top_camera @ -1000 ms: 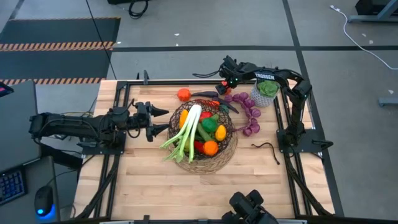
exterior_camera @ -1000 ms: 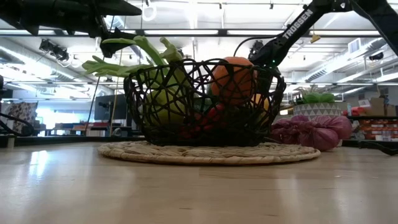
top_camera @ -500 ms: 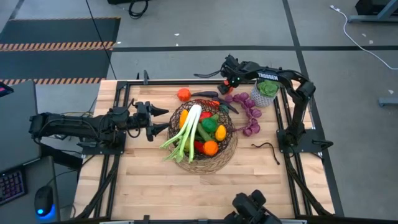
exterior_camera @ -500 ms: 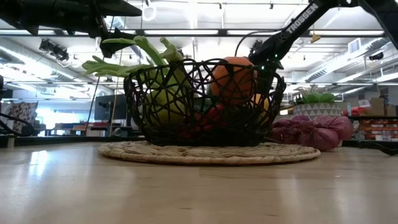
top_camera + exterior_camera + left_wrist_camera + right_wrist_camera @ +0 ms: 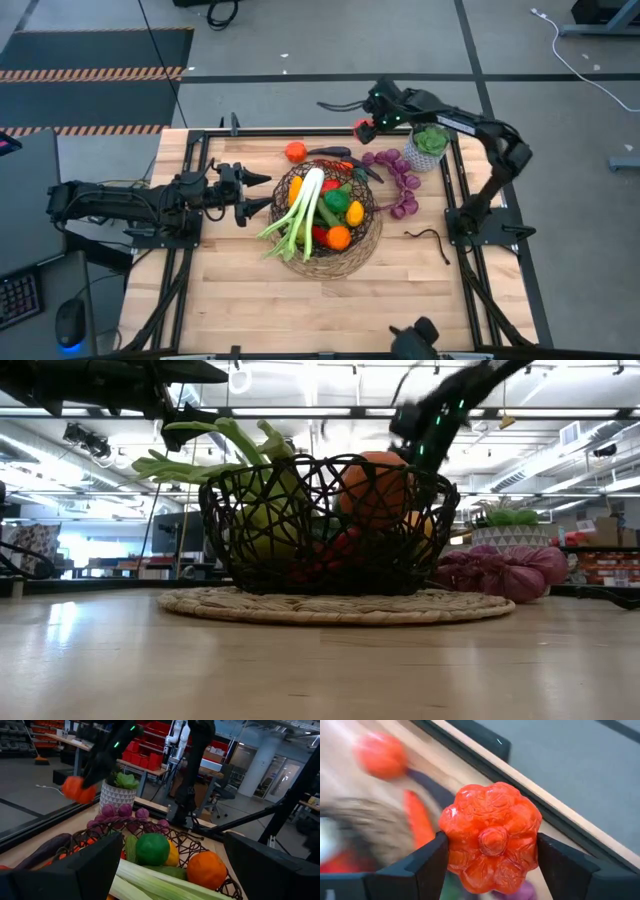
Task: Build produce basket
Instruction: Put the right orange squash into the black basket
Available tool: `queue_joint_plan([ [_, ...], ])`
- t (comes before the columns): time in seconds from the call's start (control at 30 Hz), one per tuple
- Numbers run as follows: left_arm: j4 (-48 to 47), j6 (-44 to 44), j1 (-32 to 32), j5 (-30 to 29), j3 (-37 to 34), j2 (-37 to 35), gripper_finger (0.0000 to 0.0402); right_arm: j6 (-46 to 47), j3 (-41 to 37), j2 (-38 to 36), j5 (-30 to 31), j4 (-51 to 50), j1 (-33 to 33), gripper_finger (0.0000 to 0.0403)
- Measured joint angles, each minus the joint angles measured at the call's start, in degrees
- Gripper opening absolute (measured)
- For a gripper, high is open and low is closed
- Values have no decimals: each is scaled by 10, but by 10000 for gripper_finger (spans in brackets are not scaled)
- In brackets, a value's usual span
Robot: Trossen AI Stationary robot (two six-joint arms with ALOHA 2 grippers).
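The right gripper (image 5: 366,127), jaws clamped on a red pepper (image 5: 491,836), has been raised from the table (image 5: 230,300) toward the upper centre of the high view. The left gripper (image 5: 262,193), jaws apart, is kept left of the basket (image 5: 365,240). Purple onions (image 5: 403,180) and a potted plant (image 5: 430,145) lie right of it.

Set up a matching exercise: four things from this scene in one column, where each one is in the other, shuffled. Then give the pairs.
1. leek
2. red pepper
3. purple onions
4. left gripper

A. clamped in the right gripper, lifted above the table's far edge
B. on the table between basket and plant pot
C. open, waiting beside the basket
D. lying across the basket, leaves over the rim

Pairs: 1-D, 2-A, 3-B, 4-C
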Motion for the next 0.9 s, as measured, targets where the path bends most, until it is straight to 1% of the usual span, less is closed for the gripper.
queue_joint_plan([
  [0.1,0,0,0,0,0,0,355,26,6,-49,-28,-4,29,279],
  [0.23,6,0,0,0,0,0,355,77,7,-107,-60,-9,92,279],
  [0.37,12,0,0,0,0,0,355,113,7,-142,-58,-16,175,279],
  [0.43,17,3,0,0,0,0,355,128,7,-146,-46,-16,216,279],
  [0.53,24,5,1,-2,0,0,355,148,7,-142,-11,-15,269,279],
  [0.67,35,6,1,-6,0,0,355,153,7,-129,26,2,320,284],
  [0.77,47,14,1,-6,0,0,355,163,7,-123,66,24,352,296],
  [0.9,52,14,2,-6,0,0,355,164,7,-111,80,47,381,323],
])
